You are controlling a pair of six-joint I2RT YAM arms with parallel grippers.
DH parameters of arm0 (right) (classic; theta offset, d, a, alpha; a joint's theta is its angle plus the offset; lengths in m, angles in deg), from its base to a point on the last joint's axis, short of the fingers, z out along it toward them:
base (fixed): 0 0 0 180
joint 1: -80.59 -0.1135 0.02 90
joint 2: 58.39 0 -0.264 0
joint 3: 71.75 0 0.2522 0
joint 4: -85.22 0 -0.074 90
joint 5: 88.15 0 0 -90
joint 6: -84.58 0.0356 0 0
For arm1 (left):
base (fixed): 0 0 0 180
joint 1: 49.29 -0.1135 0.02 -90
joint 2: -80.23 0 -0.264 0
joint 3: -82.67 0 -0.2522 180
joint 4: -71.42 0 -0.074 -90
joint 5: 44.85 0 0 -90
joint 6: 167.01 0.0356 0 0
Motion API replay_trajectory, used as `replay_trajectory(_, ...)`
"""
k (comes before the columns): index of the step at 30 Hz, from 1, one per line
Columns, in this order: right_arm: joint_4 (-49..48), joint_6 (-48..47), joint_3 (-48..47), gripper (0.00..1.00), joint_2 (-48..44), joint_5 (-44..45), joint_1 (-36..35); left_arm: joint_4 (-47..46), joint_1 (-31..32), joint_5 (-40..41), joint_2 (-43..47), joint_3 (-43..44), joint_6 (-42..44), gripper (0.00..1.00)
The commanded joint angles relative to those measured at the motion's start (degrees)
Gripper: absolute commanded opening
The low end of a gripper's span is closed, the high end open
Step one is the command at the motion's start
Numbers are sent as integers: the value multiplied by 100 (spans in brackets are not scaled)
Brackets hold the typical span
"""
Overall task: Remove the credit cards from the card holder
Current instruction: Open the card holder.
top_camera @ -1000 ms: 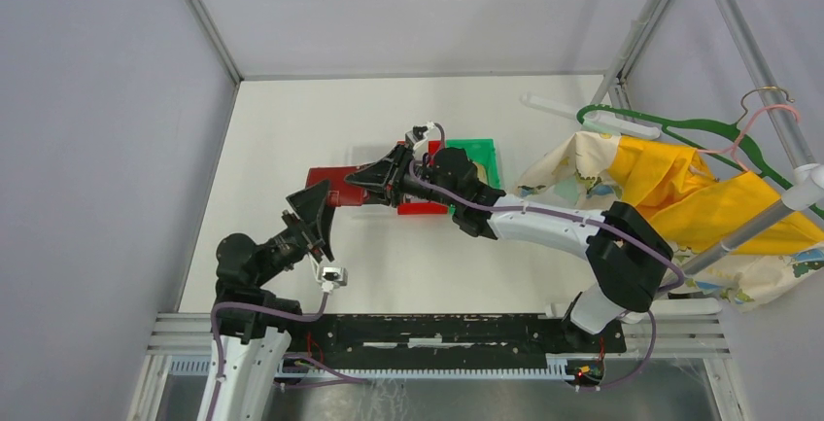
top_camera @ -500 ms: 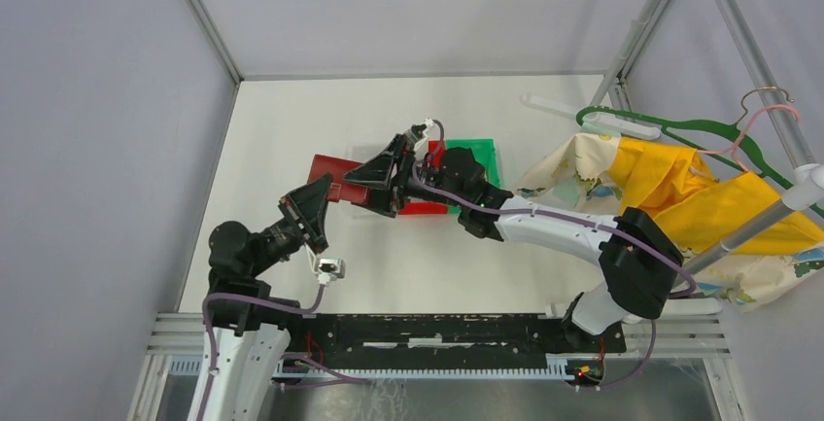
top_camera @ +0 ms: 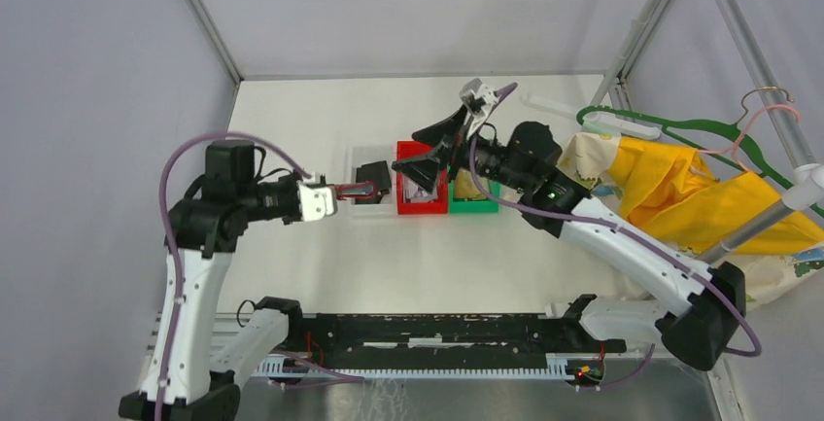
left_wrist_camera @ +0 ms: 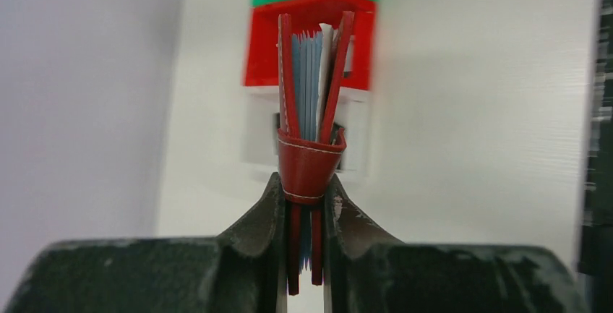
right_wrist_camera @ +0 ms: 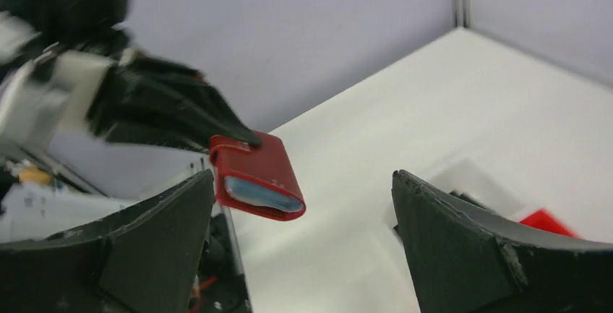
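The red card holder [left_wrist_camera: 311, 161] hangs in the air, spine end pinched between the fingers of my left gripper [left_wrist_camera: 309, 208]. It gapes slightly at the far end, where pale blue-grey leaves [left_wrist_camera: 309, 74] fan out. No credit cards can be told apart among the leaves. From above, the card holder [top_camera: 356, 189] shows edge-on at the tip of the left gripper [top_camera: 346, 190]. My right gripper [top_camera: 428, 149] stands wide open just right of it, above the trays. In the right wrist view the card holder [right_wrist_camera: 256, 176] floats off the left finger of the right gripper [right_wrist_camera: 302, 183], untouched.
A red tray [top_camera: 401, 205] and a green tray [top_camera: 476, 207] sit side by side mid-table. Left of them a clear tray [top_camera: 361, 209] holds a black wallet [top_camera: 375, 180]. Yellow and patterned cloth [top_camera: 680, 188], a green hanger [top_camera: 680, 129] and a rack rod crowd the right side.
My left gripper shut on the card holder and took it from the right gripper in the air. The right gripper let go, opened wide and drew back to the right.
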Motion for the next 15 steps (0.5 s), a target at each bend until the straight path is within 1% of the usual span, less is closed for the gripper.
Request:
replay_trajectory(1, -339, -2920, 296, 98, -528, -1215, -114, 2511, 12, -678, -1034, 867, -751, 2)
replay_trajectory(3, -30, -3639, 251, 98, -540, -1769, -286, 2534, 22, -798, -1216, 952, -1148, 2)
replay_trajectory(6, 783, -4755, 9, 98, -467, -1877, -703, 2535, 18, -1014, -1213, 956, -1171, 2)
replay_trajectory(8, 1104, -5176, -122, 98, -385, -1952, -809, 2535, 19, -1175, -1244, 994, -1263, 2)
replay_trajectory(11, 1315, -5587, -246, 98, -265, -1989, -877, 2536, 40, -1345, -1327, 1071, -1595, 2)
replay_trajectory(13, 1420, -5790, -379, 98, -133, -2050, -904, 2535, 118, -1419, -1304, 1053, -1699, 2)
replay_trajectory(15, 1740, -5925, -632, 98, 56, -2231, -914, 2535, 193, -1454, -1247, 1031, -1728, 2)
